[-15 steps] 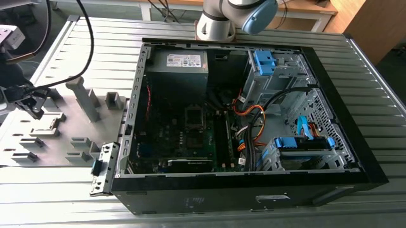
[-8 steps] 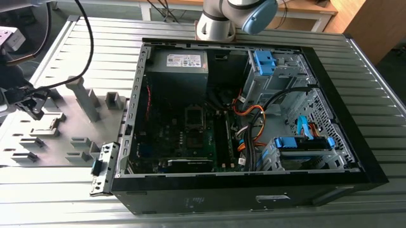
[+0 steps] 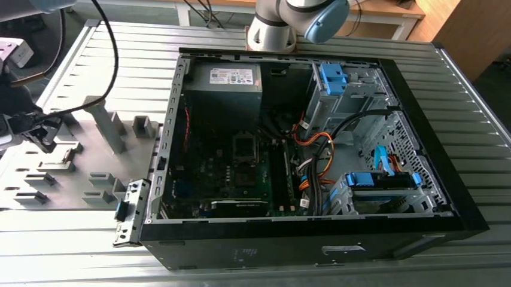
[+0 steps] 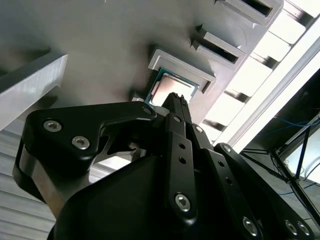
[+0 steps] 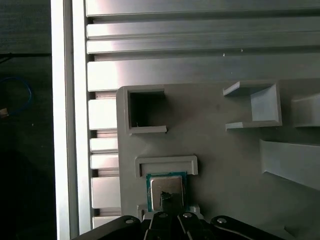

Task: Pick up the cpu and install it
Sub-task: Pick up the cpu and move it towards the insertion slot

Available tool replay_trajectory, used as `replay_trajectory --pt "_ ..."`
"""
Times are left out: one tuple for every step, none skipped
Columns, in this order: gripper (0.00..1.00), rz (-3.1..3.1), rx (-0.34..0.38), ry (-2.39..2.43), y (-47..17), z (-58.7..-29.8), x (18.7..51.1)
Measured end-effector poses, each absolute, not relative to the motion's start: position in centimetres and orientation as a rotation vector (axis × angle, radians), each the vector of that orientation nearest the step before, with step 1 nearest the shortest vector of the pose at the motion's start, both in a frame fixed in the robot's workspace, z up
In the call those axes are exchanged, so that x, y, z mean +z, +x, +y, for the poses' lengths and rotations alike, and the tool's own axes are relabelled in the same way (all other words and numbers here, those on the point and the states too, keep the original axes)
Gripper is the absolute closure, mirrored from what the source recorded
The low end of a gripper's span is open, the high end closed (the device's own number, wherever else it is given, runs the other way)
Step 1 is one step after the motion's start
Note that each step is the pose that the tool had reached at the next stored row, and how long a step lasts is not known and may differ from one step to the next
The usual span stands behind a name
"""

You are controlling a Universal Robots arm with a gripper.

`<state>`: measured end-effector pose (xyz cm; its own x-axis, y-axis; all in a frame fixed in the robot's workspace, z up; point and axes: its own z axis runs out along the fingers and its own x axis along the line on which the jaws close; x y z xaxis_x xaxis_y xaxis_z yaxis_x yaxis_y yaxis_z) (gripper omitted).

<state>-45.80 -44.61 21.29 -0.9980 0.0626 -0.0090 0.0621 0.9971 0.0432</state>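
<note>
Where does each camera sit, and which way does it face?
Exterior view: off the arm, high, looking down on the open case and the tray; the arm's base shows.
First wrist view: on the arm, looking straight down past the gripper at the cpu in the tray.
Second wrist view: on the arm, looking slantwise along the gripper at the cpu.
Both wrist views share the cpu, its pocket and the jaws, closed to one tip.

Satin silver metal cpu (image 5: 165,184) top, matt grey plastic tray (image 5: 225,150)
</note>
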Motion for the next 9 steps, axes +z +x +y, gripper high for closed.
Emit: replay_trajectory --pt "0.89 3.129 0.067 0.096 -45.80 -44.60 21.24" --pt "0.89 3.129 0.067 0.094 -45.80 -44.59 21.19" --pt "0.89 3.129 0.067 0.091 -45.80 -44.58 21.15" --pt "0.89 3.130 0.067 0.086 -45.81 -44.57 21.10" --pt "0.89 3.130 0.067 0.080 -45.81 -44.57 21.08" --pt "0.89 3.130 0.067 0.075 -45.81 -44.57 21.06" --pt "0.89 3.130 0.067 0.073 -45.81 -44.57 21.05" --pt "0.89 3.130 0.067 0.073 -45.81 -44.57 21.04" --pt "0.89 3.130 0.067 0.073 -45.81 -44.57 21.01"
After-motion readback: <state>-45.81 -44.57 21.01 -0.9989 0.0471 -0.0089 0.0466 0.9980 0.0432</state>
